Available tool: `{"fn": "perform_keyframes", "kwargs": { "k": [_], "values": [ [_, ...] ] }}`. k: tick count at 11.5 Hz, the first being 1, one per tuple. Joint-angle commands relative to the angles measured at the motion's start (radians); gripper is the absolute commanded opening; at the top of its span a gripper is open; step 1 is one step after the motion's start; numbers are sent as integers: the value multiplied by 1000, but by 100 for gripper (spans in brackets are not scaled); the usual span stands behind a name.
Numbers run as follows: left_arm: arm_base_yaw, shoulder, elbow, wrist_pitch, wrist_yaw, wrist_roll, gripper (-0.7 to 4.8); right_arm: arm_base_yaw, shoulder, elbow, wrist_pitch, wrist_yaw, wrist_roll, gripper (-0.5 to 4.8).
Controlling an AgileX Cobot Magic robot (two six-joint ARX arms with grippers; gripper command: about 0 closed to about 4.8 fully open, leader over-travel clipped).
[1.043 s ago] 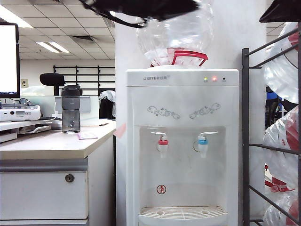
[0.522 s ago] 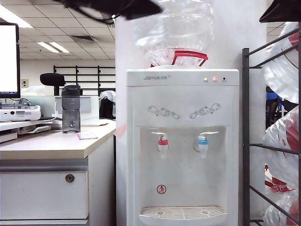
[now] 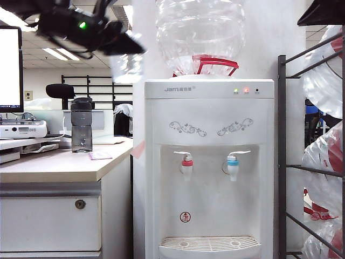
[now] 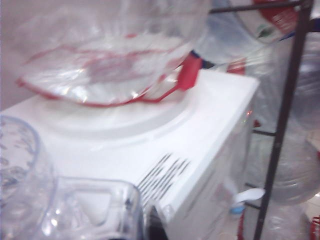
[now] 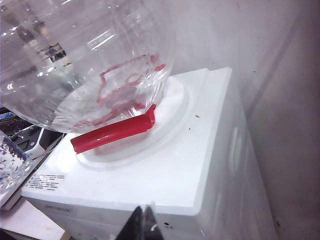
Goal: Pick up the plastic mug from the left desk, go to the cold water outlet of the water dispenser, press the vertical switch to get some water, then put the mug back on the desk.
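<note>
The clear, dimpled plastic mug point(image 3: 128, 68) hangs high in the air left of the water dispenser point(image 3: 209, 135), above the right end of the left desk point(image 3: 59, 167). My left gripper point(image 3: 128, 47) is shut on the mug's handle point(image 4: 95, 210), with the mug's wall point(image 4: 25, 185) beside it. The cold water outlet point(image 3: 232, 165), with its blue band, and its white vertical switch point(image 3: 240, 153) sit well below and to the right; the left wrist view also shows the outlet point(image 4: 244, 200). My right gripper point(image 5: 145, 223) is shut and empty high up to the right of the dispenser.
A big clear bottle point(image 3: 199, 32) with a red handle tops the dispenser. The red-banded tap point(image 3: 186, 164) is left of the blue one. A smoky-grey bottle point(image 3: 81, 125) stands on the desk. A dark metal rack point(image 3: 281, 162) of spare bottles stands at the right.
My left arm has swung left and down across the top of the exterior view, carrying the mug from in front of the big bottle to beside the dispenser. The right arm has kept still.
</note>
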Motion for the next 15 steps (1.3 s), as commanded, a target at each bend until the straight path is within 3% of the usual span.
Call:
{"fn": "perform_keyframes", "kwargs": {
  "k": [1,5,8,15],
  "values": [
    [79,-13,-63,124,-49,40,-6,-1,-6,5,10,-6,1,-6],
    [128,52,-282,372,-94,30,-6,0,-6,5,10,-6,0,-6],
    [141,179,-285,540,-117,-51,-6,0,-6,5,10,-11,-1,-6],
    [189,388,-281,706,-200,-47,-6,4,-6,5,11,-28,-5,-7]
  ]
}}
